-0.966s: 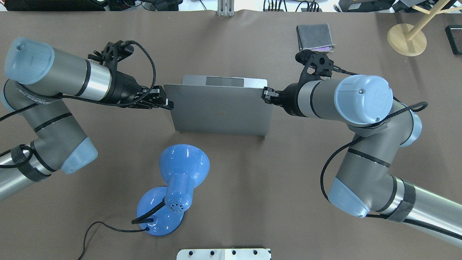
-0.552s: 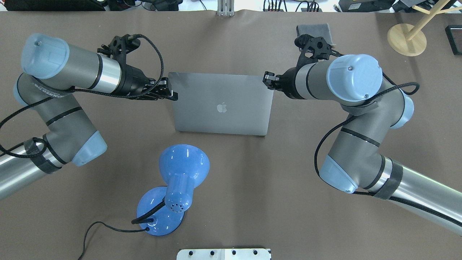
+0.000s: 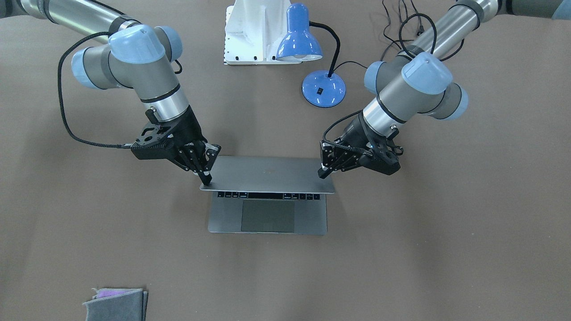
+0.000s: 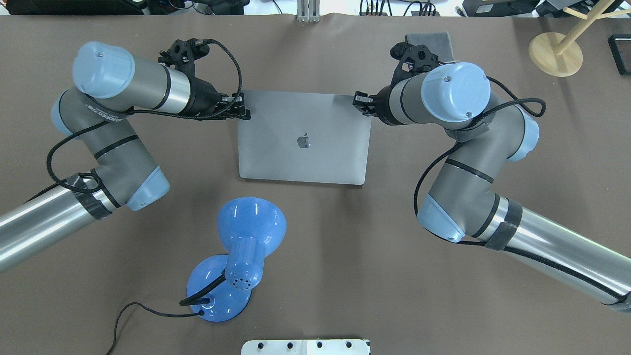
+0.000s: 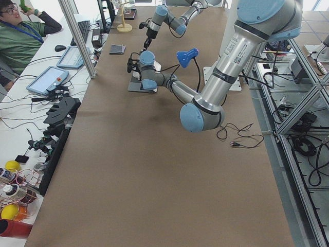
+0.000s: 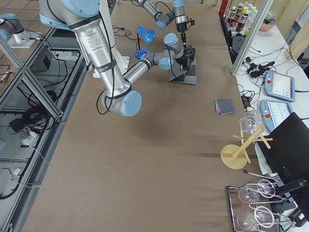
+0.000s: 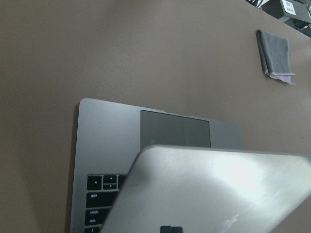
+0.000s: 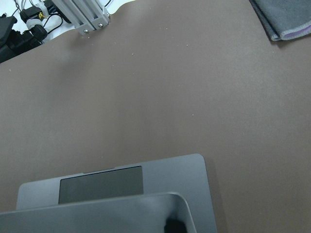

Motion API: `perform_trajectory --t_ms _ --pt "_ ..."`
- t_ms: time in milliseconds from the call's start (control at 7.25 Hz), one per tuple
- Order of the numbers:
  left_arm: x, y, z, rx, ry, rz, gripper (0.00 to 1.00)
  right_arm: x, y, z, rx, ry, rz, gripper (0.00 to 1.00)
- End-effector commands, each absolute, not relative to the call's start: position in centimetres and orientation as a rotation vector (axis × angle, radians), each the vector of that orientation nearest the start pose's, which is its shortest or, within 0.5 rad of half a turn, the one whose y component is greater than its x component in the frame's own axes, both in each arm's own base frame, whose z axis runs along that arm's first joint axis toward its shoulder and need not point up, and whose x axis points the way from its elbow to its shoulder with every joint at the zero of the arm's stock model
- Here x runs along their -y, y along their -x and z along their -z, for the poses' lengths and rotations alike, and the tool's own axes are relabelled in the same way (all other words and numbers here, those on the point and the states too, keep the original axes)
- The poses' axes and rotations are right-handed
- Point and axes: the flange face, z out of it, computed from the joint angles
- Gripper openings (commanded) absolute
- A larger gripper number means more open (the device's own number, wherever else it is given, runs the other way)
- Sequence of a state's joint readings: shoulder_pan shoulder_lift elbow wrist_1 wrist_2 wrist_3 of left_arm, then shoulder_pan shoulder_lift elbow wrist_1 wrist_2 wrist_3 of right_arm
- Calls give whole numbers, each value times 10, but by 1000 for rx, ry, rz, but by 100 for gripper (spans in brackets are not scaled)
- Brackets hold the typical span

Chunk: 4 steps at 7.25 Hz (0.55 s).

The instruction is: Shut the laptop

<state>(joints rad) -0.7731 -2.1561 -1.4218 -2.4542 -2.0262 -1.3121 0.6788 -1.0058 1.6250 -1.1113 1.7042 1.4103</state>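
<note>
The space-grey laptop (image 4: 315, 158) lies mid-table with its hinge toward me and the apple logo up. Its lid (image 3: 267, 174) tilts low over the base; one key row and the trackpad (image 3: 267, 216) still show. My left gripper (image 4: 245, 114) is shut, its tips pressed on the lid's far left corner; it also shows in the front view (image 3: 322, 174). My right gripper (image 4: 359, 101) is shut on nothing, its tips on the lid's far right corner (image 3: 207, 180). Both wrist views show the lid (image 7: 214, 189) (image 8: 97, 213) over the base.
A blue desk lamp (image 4: 241, 256) with a black cord stands close to the laptop's hinge side. A folded grey cloth (image 4: 430, 39) lies behind my right wrist. A wooden stand (image 4: 556, 53) is at the far right. A white mount plate (image 4: 305, 346) sits at the near edge.
The lid has swung from near upright down and away from me, to low over the base. Both grippers have moved forward and down with its top corners.
</note>
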Motion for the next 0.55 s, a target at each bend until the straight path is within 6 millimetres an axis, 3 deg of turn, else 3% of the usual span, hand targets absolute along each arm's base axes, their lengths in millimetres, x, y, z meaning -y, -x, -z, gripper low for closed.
perform_trajectory --t_ms 0,276,414 --pt "575 -455 -285 -1252 -322 180 0 535 473 -266 998 -317 -392 0" --pt "598 -478 -289 -1188 -348 207 0 544 485 -284 957 -304 -387 0" --pt "601 -480 -297 -1167 -357 202 0 546 488 -288 947 -299 -386 0"
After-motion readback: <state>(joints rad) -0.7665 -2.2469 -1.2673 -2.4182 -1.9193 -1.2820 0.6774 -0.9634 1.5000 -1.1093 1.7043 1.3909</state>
